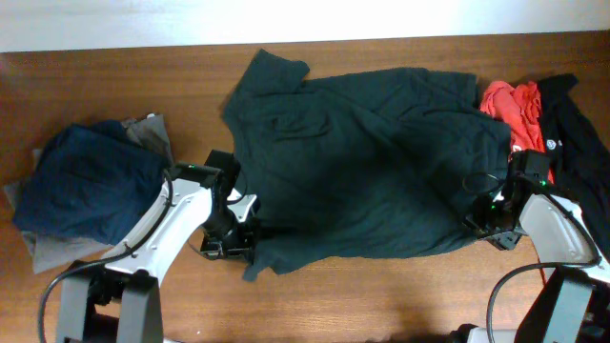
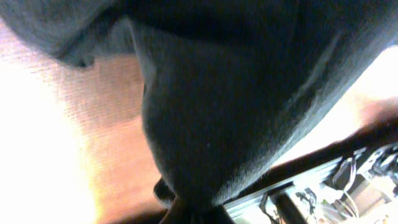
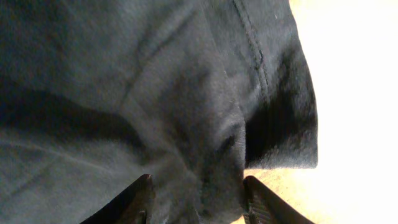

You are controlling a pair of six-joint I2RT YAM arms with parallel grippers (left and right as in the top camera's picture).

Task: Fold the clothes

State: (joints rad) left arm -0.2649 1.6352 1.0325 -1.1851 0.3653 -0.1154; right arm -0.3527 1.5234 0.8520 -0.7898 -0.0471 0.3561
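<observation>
The dark green shirt (image 1: 372,171) lies spread across the middle of the desk (image 1: 381,295), its lower-left hem pinched in the left fingers (image 1: 224,246), closed tight on it, while at its right edge the right fingers (image 3: 134,202) are closing on a bunched fold of the same shirt.

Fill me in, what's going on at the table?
Both arms are working the large dark green shirt, spread across the table. The left gripper is shut on its near-left corner; the right gripper has a bunch of its near-right edge between its fingers. A navy blue piece sits at far left, a red shirt and black garment at far right.
</observation>
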